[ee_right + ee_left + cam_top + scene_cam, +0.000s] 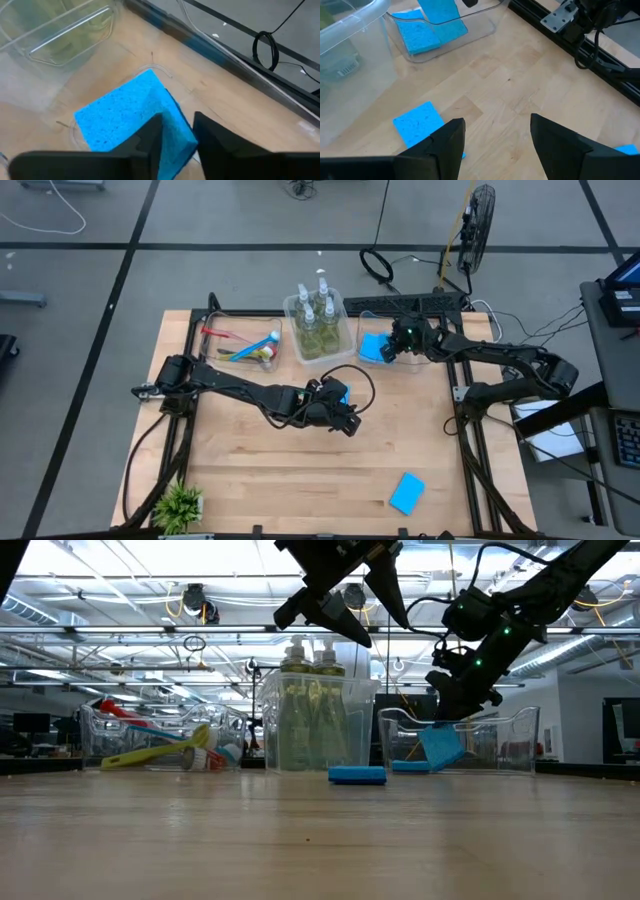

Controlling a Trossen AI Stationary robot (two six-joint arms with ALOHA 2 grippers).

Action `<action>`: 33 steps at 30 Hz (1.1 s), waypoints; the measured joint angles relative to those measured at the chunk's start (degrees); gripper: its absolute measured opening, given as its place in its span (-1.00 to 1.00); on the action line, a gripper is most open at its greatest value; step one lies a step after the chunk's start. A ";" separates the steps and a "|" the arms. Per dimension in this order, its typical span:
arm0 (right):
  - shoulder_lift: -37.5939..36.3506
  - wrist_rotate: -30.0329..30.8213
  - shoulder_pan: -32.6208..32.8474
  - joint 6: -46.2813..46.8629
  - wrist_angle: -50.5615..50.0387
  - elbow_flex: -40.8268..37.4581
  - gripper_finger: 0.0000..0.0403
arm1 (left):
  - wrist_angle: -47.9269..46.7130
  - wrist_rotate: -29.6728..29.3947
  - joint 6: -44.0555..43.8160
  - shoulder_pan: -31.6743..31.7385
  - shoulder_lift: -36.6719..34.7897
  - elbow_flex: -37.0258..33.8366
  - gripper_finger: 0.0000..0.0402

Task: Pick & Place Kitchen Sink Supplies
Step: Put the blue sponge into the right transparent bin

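While tilted in the bin (510,740), the sponge (135,112) sits between the right tool (177,132) tips.

Light wooden butcher-block table (270,470) with black frame rails. At 12 o'clock edge, three clear plastic bins in row: bin (240,343) at 11 o'clock, middle bin (319,330), bin (378,348) at 1 o'clock. Light-blue rectangular sponge (338,392) flat near centre. Second light-blue sponge (406,493) at 5 o'clock. Small green potted plant (180,506) at 7 o'clock corner.
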 joint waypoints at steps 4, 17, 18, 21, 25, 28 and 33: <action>-1.03 0.01 0.00 -0.73 0.05 -0.02 -0.28 | -0.06 0.00 -0.02 -0.01 0.00 0.00 0.12; -15.57 -4.01 0.02 -1.52 -0.02 -0.04 0.11 | -2.70 0.07 -0.85 0.50 0.00 -0.85 0.12; -17.36 -5.59 0.02 -1.51 -0.08 -0.04 0.11 | -2.69 0.09 -0.85 0.72 0.00 -1.27 0.12; -22.60 -11.53 0.02 -1.57 0.07 -0.04 0.11 | -0.91 0.21 -0.99 1.57 0.00 -3.37 0.12; -28.93 -21.31 0.02 -1.97 0.09 -0.04 0.09 | -0.26 2.93 -4.51 3.16 0.00 -5.70 0.12; -32.66 -27.30 0.04 -1.38 0.01 -0.04 0.10 | -0.42 4.16 -7.64 4.30 0.00 -7.75 0.12; -37.04 -33.04 0.04 0.77 0.00 -0.04 0.10 | -1.01 5.82 -11.68 5.62 0.00 -10.30 0.12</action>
